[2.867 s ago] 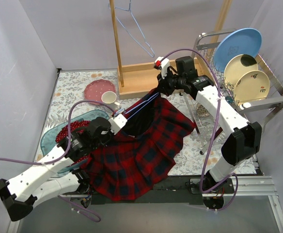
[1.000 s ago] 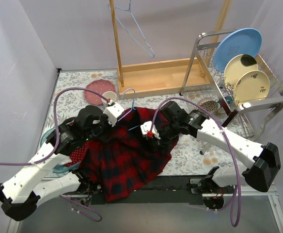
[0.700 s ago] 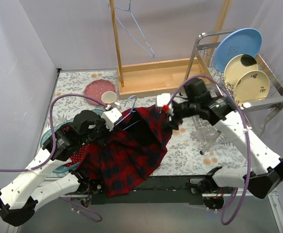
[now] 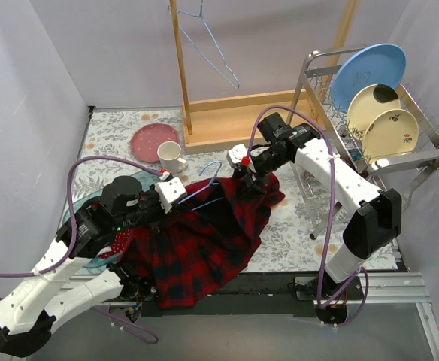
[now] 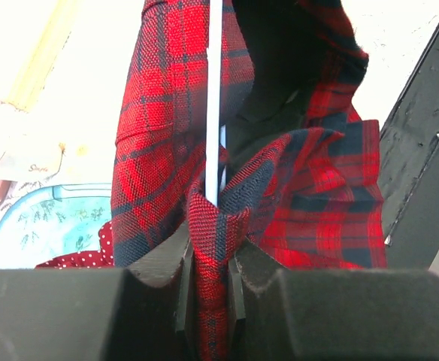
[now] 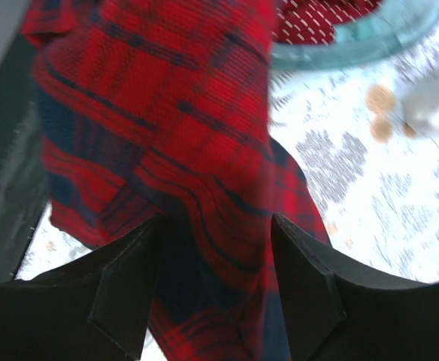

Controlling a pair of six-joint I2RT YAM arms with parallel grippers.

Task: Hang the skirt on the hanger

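Observation:
The red and navy plaid skirt [image 4: 204,241] hangs bunched over the table between the arms. A pale blue wire hanger [image 4: 202,192] runs along its upper edge, hook toward the mug. My left gripper [image 4: 176,194] is shut on a fold of the skirt [image 5: 167,150]. In the left wrist view the hanger wire [image 5: 214,90] runs straight into that fold at the left gripper [image 5: 212,252]. My right gripper [image 4: 243,169] hovers at the skirt's upper right edge. Its jaws stand wide apart in the right wrist view, the right gripper [image 6: 216,226] open with skirt cloth [image 6: 182,113] beneath and between them.
A white mug [image 4: 171,156] and a pink plate [image 4: 149,138] sit behind the left gripper. A teal glass dish [image 6: 355,45] holds red dotted cloth [image 4: 122,241]. A wooden rack [image 4: 242,116] carries a second wire hanger [image 4: 208,37]. A dish rack [image 4: 370,162] with plates stands at the right.
The right gripper came down toward the front, and now sits at the skirt's upper right edge. The left gripper rose toward the front, still gripping. The skirt has bunched.

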